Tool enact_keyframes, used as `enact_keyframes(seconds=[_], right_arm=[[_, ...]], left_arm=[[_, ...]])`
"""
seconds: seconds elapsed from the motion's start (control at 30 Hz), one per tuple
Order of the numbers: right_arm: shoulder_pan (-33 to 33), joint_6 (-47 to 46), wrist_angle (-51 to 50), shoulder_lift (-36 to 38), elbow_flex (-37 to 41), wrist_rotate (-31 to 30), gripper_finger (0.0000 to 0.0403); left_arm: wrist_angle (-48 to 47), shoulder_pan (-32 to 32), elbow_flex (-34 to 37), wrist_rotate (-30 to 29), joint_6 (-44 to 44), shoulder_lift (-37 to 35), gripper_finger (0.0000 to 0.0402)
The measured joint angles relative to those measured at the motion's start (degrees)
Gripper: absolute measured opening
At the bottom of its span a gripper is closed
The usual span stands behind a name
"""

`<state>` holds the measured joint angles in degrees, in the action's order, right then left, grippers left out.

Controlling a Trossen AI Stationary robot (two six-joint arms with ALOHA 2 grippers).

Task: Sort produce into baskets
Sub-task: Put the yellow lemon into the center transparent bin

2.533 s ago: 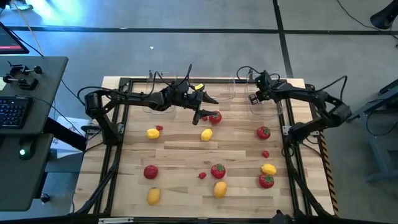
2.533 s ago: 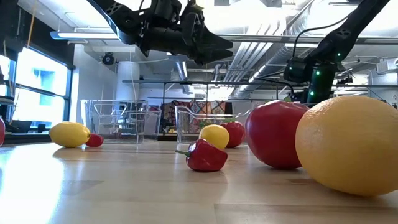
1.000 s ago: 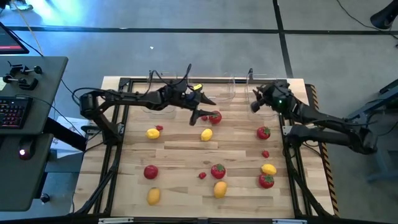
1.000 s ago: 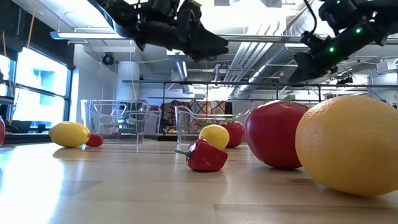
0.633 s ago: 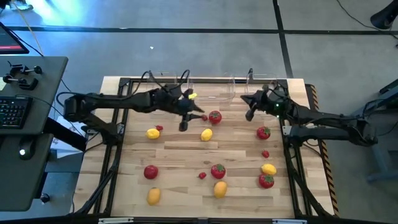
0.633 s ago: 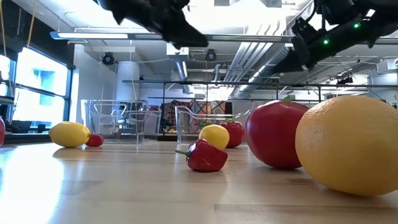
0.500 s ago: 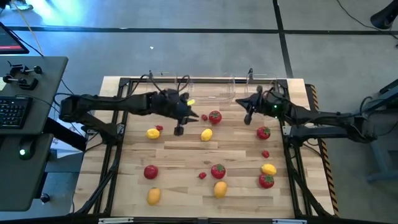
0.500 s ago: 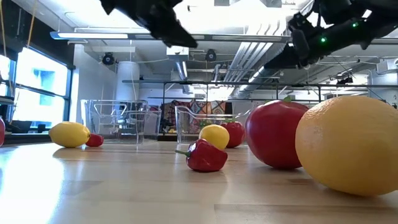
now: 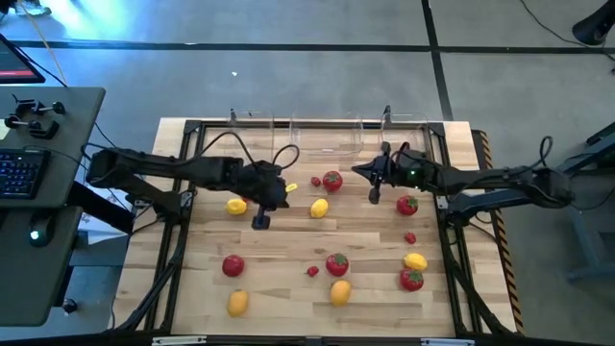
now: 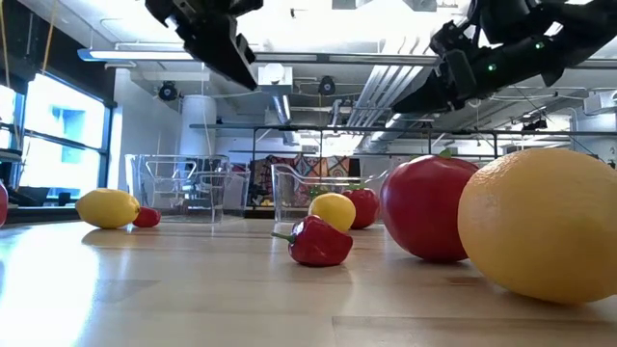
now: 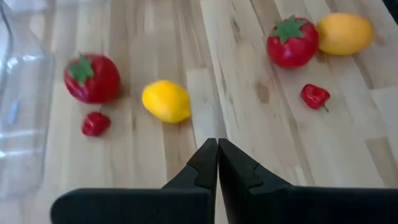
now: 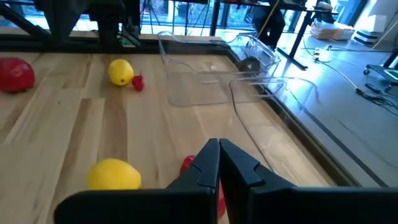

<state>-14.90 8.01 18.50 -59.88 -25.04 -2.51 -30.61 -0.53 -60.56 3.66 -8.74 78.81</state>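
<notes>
Left arm reaches in from the table's left side, stretched low and nearly straight toward the middle. Left gripper (image 9: 260, 220) points down and to the right, fingers (image 11: 200, 169) pressed together, nothing between them. Right arm comes in from the right side, also long and flat. Right gripper (image 9: 374, 195) sits just right of centre, fingers (image 12: 206, 163) closed tip to tip, empty. Low view: both wrists hang well above the board, exact height hard to judge.

Wooden table (image 9: 288, 231), scattered produce (image 9: 336, 262), clear baskets (image 9: 317, 135)
</notes>
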Motion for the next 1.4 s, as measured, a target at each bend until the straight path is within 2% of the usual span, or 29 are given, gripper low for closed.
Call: enact_keyframes(seconds=[0.3, 0.67, 0.9, 1.27, 1.4], right_arm=[[-0.04, 1.49, 1.34, -0.98, 0.00, -0.07, 0.0001], [-0.04, 0.90, 7.00, -0.98, 0.00, -0.15, 0.0001], [1.83, 1.51, 7.14, -0.98, 0.00, -0.12, 0.0001], [2.62, 5.05, 7.57, -0.98, 0.00, -1.09, 0.0001], [2.62, 6.74, 8.95, -0.98, 0.00, -1.11, 0.0001]], left_arm=[[11.17, 2.62, 9.12, 0.15, 2.13, -0.55, 0.0000], [6.97, 11.82, 10.17, -0.72, 8.15, -4.45, 0.0000], [0.89, 20.13, 10.17, -4.59, 20.52, -6.55, 0.0000], [-6.22, 32.57, 10.12, -4.42, 42.03, -6.53, 0.0000], [-8.45, 34.21, 10.12, -0.86, 45.79, -6.51, 0.0001]])
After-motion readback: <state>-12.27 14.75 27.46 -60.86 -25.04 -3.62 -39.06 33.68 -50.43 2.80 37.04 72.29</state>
